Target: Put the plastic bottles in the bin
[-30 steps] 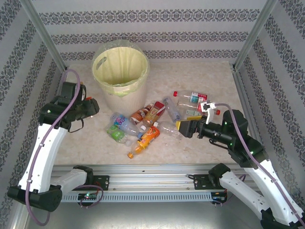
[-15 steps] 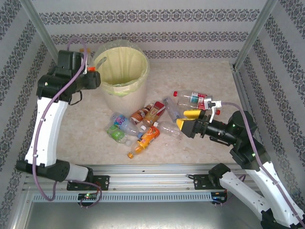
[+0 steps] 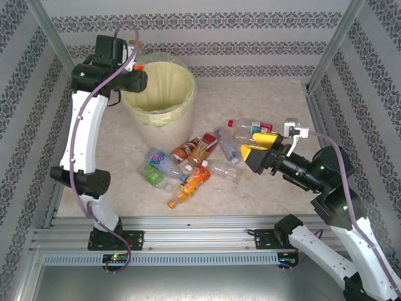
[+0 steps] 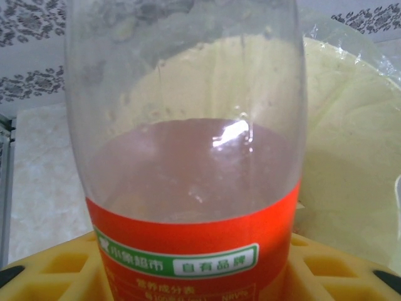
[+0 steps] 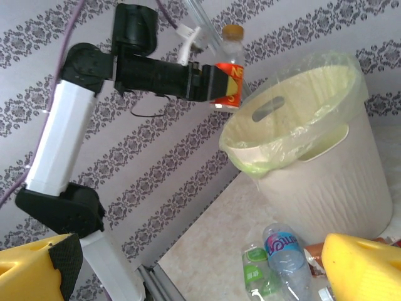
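**Bottle held up at the bin's edge**

Top view: in the upper left of the frame, the left pincer (image 3: 135, 74) is squeezed shut on an orange-label bottle (image 3: 139, 66). The bottle stands upright at the bin (image 3: 160, 135)'s left rim, and the bin's mouth lies to its right. The right pincer (image 3: 255, 145) is wide open and empty, beside the loose bottles (image 3: 188, 164) on the bench (image 3: 113, 175).

Left wrist view: the bin's yellow bag (image 4: 351, 157) sits behind the bottle.

Right wrist view: the bottle hangs over the rim's left edge. It probably needs to go a little further right before the drop.

Bright, even light, faint shadows. A white glare spot sits on the bottle (image 4: 188, 157) just above the left pincer (image 4: 194, 279), slightly blurred.
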{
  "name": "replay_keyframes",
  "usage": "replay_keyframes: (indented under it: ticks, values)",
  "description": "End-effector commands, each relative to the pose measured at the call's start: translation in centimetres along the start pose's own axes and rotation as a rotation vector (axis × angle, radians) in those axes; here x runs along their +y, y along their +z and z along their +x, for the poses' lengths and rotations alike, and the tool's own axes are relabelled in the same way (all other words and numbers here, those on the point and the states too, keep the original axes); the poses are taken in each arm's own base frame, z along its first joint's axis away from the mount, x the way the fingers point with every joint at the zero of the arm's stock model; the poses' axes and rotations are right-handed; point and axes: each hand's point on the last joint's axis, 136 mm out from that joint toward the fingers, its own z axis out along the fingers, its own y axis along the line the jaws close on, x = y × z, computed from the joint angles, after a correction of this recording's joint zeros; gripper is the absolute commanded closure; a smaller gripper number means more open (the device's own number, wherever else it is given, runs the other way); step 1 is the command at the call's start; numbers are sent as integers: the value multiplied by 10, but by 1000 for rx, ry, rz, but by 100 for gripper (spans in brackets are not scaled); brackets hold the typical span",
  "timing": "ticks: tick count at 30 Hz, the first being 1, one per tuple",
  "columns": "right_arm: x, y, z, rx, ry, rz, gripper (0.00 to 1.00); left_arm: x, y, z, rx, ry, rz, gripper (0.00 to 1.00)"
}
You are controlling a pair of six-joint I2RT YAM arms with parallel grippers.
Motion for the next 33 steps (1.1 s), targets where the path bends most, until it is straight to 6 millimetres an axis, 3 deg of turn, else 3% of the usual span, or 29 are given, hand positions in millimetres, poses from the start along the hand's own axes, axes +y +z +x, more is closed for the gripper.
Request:
replay_keyframes:
  ticks: [1,8,13,22,33]
  values:
    - [1,-1,-7,-14,-28,18,2,-21,11,-3,17,69,59,47]
    - [-5,1,-1,11,-11,42,2,-57,56,13,115,115,131,47]
    - [-10,3,4,35,9,60,2,-62,80,35,210,109,115,46]
    - [-14,4,9,53,25,71,2,-63,102,71,345,94,60,42]
    - [-17,2,14,69,35,87,2,-64,117,92,428,66,53,36]
